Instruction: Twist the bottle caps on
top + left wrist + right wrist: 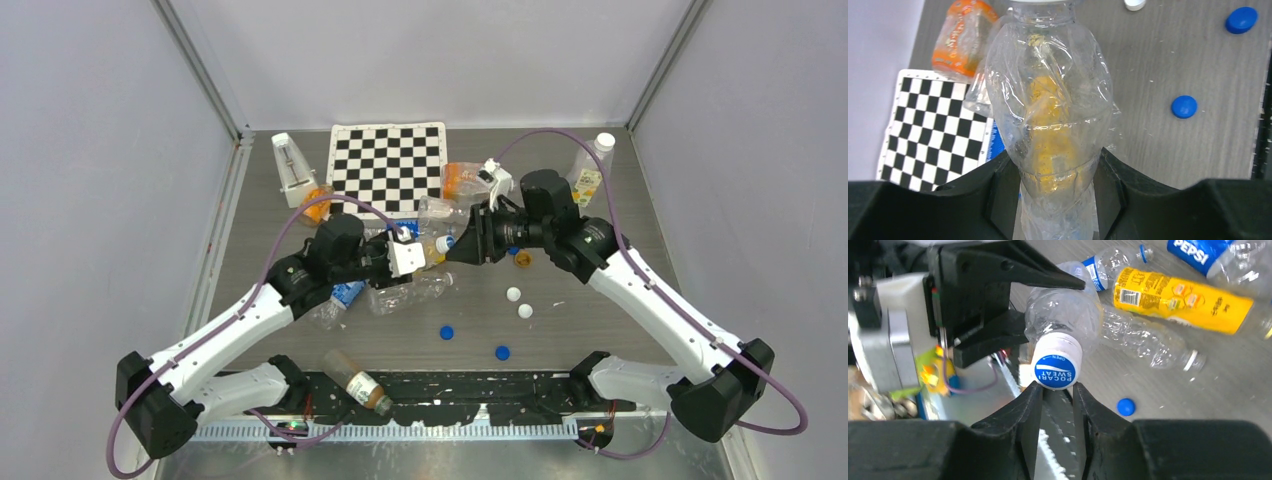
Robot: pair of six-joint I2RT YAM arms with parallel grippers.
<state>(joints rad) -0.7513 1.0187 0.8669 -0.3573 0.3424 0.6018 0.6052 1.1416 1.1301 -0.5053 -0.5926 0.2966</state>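
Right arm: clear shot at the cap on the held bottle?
Probably yes: the cap on the bottle in the left gripper sits ahead of the right gripper, nothing between. Jaws look narrower than the cap; widen first.

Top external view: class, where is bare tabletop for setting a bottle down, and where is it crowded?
Free: between the white caps and the right arm; between the blue caps and the brown bottle; the left edge nearer than the metronome. Crowded: the bottle heap in front of the checkerboard.

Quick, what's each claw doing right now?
Left gripper: closed on the clear crumpled bottle.
Right gripper: fingertips at the white-and-blue cap; whether it grips cannot be told.
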